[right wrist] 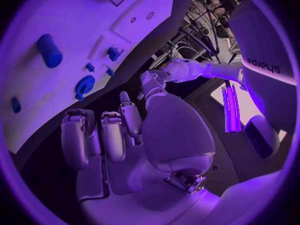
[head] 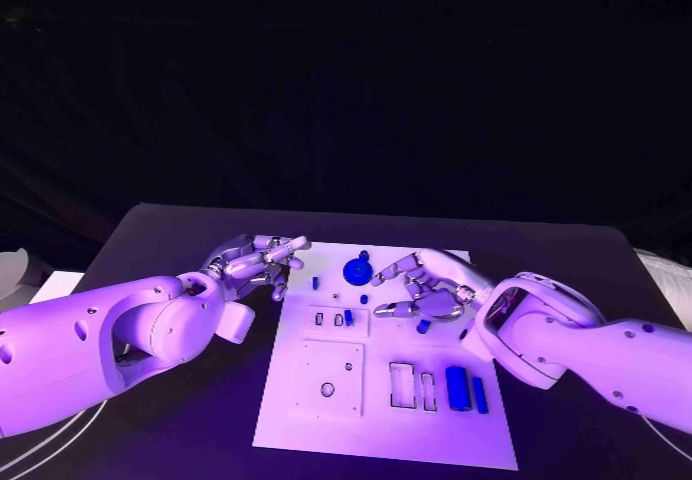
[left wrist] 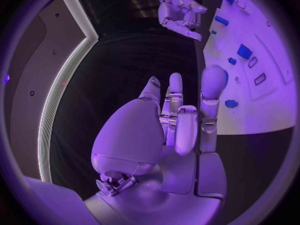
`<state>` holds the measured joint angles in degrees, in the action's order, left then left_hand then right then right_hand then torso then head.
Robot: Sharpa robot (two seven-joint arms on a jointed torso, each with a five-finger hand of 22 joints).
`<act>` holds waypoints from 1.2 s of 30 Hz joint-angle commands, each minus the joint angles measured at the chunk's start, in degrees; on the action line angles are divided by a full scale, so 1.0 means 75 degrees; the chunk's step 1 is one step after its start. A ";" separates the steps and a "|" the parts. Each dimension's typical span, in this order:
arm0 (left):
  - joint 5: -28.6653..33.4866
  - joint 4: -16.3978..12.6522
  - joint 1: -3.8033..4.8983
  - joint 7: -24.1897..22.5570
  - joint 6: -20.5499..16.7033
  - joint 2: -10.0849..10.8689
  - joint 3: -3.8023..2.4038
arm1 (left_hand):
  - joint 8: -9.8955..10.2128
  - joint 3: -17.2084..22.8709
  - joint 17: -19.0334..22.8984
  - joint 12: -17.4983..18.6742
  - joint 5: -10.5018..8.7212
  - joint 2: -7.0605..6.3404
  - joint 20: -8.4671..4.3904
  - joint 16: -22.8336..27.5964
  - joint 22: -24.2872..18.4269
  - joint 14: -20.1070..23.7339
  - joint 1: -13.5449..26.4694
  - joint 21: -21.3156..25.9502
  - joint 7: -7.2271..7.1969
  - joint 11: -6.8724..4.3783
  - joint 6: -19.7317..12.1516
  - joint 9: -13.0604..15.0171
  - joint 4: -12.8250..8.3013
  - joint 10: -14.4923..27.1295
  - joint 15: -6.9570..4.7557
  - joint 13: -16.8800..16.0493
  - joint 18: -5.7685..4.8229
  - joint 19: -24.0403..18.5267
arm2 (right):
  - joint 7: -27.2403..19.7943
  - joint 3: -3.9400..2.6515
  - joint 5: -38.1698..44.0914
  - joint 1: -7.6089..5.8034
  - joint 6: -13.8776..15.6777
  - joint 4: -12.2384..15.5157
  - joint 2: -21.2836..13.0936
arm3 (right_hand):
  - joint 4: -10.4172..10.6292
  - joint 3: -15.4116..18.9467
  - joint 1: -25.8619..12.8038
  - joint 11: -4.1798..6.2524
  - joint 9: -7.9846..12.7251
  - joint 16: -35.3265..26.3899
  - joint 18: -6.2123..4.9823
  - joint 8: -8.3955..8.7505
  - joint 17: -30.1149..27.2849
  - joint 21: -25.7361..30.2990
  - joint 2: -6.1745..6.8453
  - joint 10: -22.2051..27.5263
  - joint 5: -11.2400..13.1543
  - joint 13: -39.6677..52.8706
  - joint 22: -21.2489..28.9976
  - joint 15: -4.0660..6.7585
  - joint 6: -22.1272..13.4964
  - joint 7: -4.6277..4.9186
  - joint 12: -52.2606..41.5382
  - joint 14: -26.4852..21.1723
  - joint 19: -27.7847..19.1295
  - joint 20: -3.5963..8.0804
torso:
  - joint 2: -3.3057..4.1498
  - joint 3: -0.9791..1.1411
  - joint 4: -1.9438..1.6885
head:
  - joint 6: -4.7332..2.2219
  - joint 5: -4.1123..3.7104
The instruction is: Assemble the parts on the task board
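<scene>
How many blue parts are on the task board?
7: round part, four small parts across the far half; two long parts near right. Right hand may hide others.

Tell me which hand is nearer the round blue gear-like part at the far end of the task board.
Right. The right hand hovers over the task board just beside the round blue part. The left hand sits off the board's left edge, farther away.

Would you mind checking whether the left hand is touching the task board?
Apart: the left wrist view shows the left hand raised, with dark table between it and the task board.
</scene>
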<state>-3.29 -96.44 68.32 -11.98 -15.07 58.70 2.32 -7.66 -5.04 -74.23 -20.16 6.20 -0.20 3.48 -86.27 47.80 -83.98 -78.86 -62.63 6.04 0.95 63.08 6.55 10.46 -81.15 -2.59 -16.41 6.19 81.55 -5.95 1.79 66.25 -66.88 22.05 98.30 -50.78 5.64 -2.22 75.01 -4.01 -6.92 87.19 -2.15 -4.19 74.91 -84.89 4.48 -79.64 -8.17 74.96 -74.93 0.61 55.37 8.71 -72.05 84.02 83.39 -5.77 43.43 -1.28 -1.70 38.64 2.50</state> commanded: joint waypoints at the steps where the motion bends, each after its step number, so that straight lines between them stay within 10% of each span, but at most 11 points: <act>1: -0.2045 0.0070 0.0201 0.2559 0.0443 -0.0026 -0.0010 | -0.0425 -0.0135 -0.2103 -0.2650 0.0013 0.0028 -0.0142 -0.0497 0.1943 -0.0803 0.0261 -0.1520 -0.0077 -0.0054 -0.0079 0.0320 0.0230 0.0439 0.0021 -0.2552 -0.0215 0.0180 | -0.0441 -0.0038 -0.1702 -0.0155 -0.0276 0.0016 -0.0314 | -0.0013 0.0067 0.0126 0.0050 -0.0015 -0.0031 -0.0061 -0.0045 0.1299 0.0028 -0.0039 -0.0020 -0.0191 0.0215 -0.0482 -0.0007 0.0063 -0.0020 -0.0046 0.0627 -0.0005 0.0020 | -0.0075 0.0031 0.0029 | 0.0020 0.0018; 4: -0.2981 0.0146 0.0425 0.3667 0.0873 -0.0093 -0.0008 | -0.1244 -0.0234 -0.2103 -0.5387 -0.0004 0.0159 -0.0083 -0.0497 0.2824 -0.0803 0.0449 -0.2164 -0.0143 -0.0085 -0.0198 0.0935 0.0558 0.0652 -0.0085 -0.5311 -0.0311 0.0204 | -0.0439 -0.0056 -0.2101 -0.0285 -0.0212 -0.0088 -0.0552 | -0.0035 0.0095 0.0175 0.0055 -0.0022 -0.0034 -0.0060 -0.0044 0.1299 0.0028 -0.0079 -0.0018 -0.0279 0.0206 -0.0484 -0.0001 0.0068 -0.0023 -0.0039 0.0627 -0.0002 0.0026 | -0.0124 0.0054 0.0023 | 0.0034 0.0021; 11: -0.4973 0.0388 0.0857 0.5566 0.1545 -0.0567 -0.0002 | -0.2974 -0.0540 -0.2103 -0.7862 -0.0014 0.0264 -0.0192 -0.0497 0.3678 -0.0803 0.0990 -0.2700 -0.0456 -0.0286 -0.0596 0.2593 0.0816 -0.0211 -0.0267 -0.8024 -0.0445 0.0345 | -0.0390 -0.0070 -0.2438 -0.0390 -0.0110 -0.0370 -0.0803 | -0.0048 0.0121 0.0205 0.0059 -0.0030 -0.0049 -0.0062 -0.0048 0.1276 0.0034 -0.0106 -0.0012 -0.0335 0.0190 -0.0475 0.0003 0.0082 -0.0027 -0.0023 0.0622 -0.0005 0.0030 | -0.0210 0.0105 0.0021 | 0.0096 0.0042; 19: -0.6174 0.0668 0.1054 0.6621 0.1828 -0.1327 0.0068 | -0.3533 -0.0970 -0.2103 -0.8244 -0.0449 0.0298 -0.0262 -0.0497 0.3814 -0.0803 0.1600 -0.2777 -0.0518 -0.0350 -0.0945 0.3411 0.0837 -0.0411 -0.0317 -0.8490 -0.0457 0.0350 | -0.0295 -0.0072 -0.2392 -0.0407 -0.0150 -0.0543 -0.0785 | -0.0070 0.0154 0.0238 0.0063 -0.0035 -0.0064 -0.0067 -0.0046 0.1254 0.0045 -0.0118 0.0001 -0.0403 0.0168 -0.0453 0.0007 0.0086 -0.0029 0.0003 0.0617 -0.0016 0.0035 | -0.0268 0.0130 0.0038 | 0.0167 0.0072; 36: -0.7019 0.1489 0.1166 0.7134 0.2193 -0.2723 0.0167 | -0.3737 -0.1225 -0.2103 -0.8328 -0.0468 0.0313 -0.0321 -0.0497 0.4083 -0.0803 0.1912 -0.2913 -0.0572 -0.0409 -0.1021 0.3743 0.0840 -0.0462 -0.0363 -0.8604 -0.0507 0.0458 | -0.0057 -0.0070 -0.2289 -0.0410 -0.0131 -0.0755 -0.0656 | -0.0070 0.0222 0.0220 0.0062 -0.0037 -0.0089 -0.0074 -0.0036 0.1217 0.0063 -0.0090 0.0021 -0.0422 0.0138 -0.0418 0.0008 0.0077 -0.0028 0.0039 0.0608 -0.0035 0.0038 | -0.0264 0.0129 0.0054 | 0.0202 0.0150</act>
<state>-53.44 -85.66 76.97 38.96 -1.63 38.65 3.55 -35.46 -13.77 -74.93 -82.45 2.93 2.17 1.48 -89.83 74.94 -83.88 -65.03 -84.25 1.72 -1.98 55.67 34.57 16.76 -84.39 -4.93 -74.95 3.13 84.06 -6.93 1.28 49.14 -69.96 21.45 92.65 -55.79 5.07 -0.87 76.25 -3.81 -7.14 86.88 -2.15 -4.19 74.95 -84.66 3.71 -79.44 -11.09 75.02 -74.91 0.61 55.54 8.52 -72.05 84.02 83.39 -5.77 41.41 -0.27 -1.37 40.01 3.59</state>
